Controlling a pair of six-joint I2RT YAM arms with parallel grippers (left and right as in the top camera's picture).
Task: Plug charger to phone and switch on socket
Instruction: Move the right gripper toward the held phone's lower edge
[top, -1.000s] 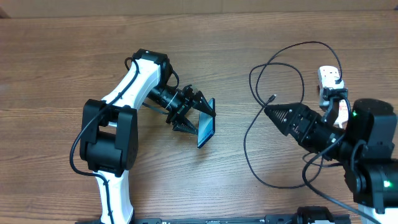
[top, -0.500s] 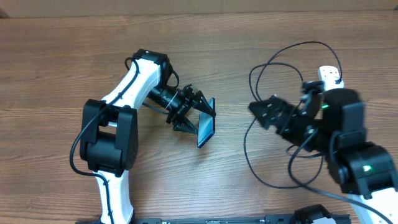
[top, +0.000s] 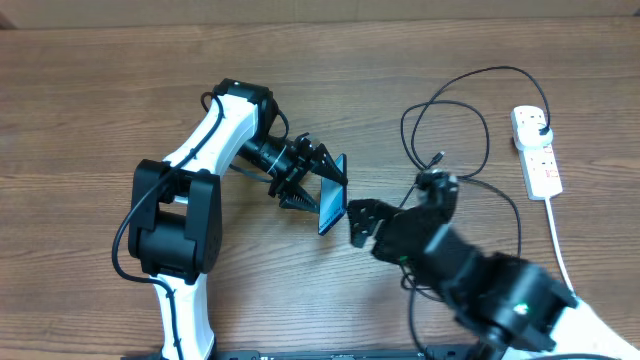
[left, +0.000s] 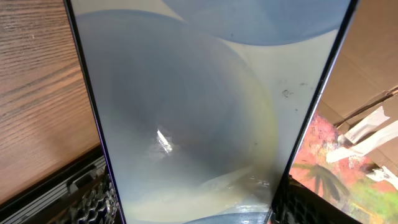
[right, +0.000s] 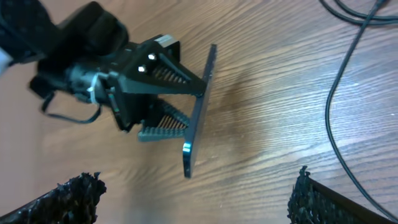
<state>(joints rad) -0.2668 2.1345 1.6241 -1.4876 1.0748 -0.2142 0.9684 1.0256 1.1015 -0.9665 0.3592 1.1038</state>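
Left arm (top: 190, 190) reached out across the wooden surface (top: 90, 80) toward the middle. Left gripper (top: 322, 188) had its jaws clamped on the phone (top: 332, 196), one finger on each long narrow edge. Phone was tipped up on edge, not lying flat. The left wrist view was filled by the lit pale-blue screen (left: 186, 106) with its dark edges down both sides. From the right wrist view the phone (right: 199, 106) showed as a thin dark sliver, edge-on; couldn't tell if its lower end touched the surface. Just right of the phone sat the right gripper (top: 362, 222), pointed at it, close but not touching. Its jaws were wide apart with nothing between them: the fingertips (right: 74, 193) sat at the two bottom corners of the right wrist view, bare wood between. The charger (top: 404, 128) lay loose in big loops on the surface right of centre, with its connector tip (top: 439, 157) free on the wood beside the right arm, in neither gripper and well apart from the phone. Its white plug (top: 540, 124) sat at the far end of the socket (top: 538, 160), over at the right edge. Switch position was too small to read. Thick white cord (top: 558, 240) ran from the socket's near end toward the bottom right.
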